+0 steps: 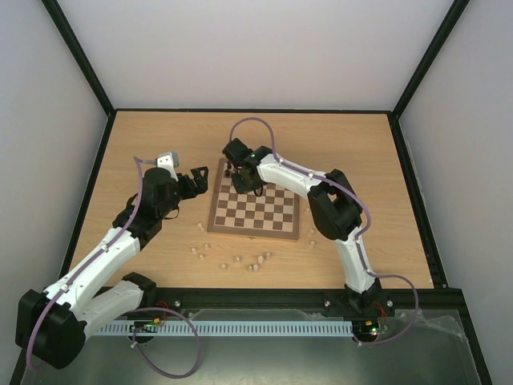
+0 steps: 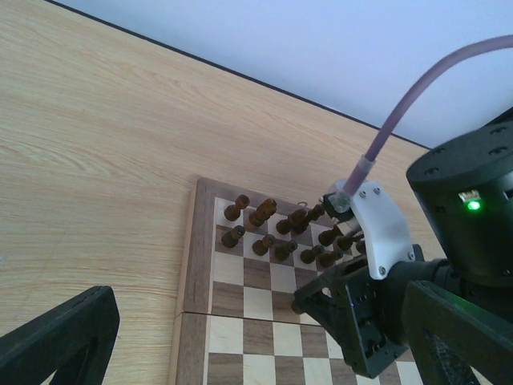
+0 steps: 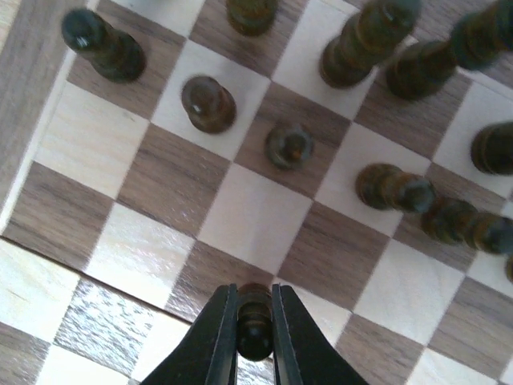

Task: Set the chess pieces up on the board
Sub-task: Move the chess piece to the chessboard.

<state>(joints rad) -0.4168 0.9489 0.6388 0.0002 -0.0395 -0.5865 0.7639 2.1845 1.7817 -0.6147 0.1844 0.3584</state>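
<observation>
From here, the right gripper [image 3: 255,298] sits low in the frame, its two black fingers [image 3: 218,337] pinched on a dark brown piece [image 3: 255,341] above the board [image 3: 253,215] (whether it touches the squares, I can't tell). Beyond it the other dark pieces [image 3: 289,145] stand upright, crowding toward the right.

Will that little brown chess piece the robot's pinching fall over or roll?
Probably stiff and light: the dark piece, pinched in the right gripper, looks like turned wood. It might tip, being tall on a small base, though its neighbours stand fine on the board. Tipped, its round body would likely roll.
</observation>
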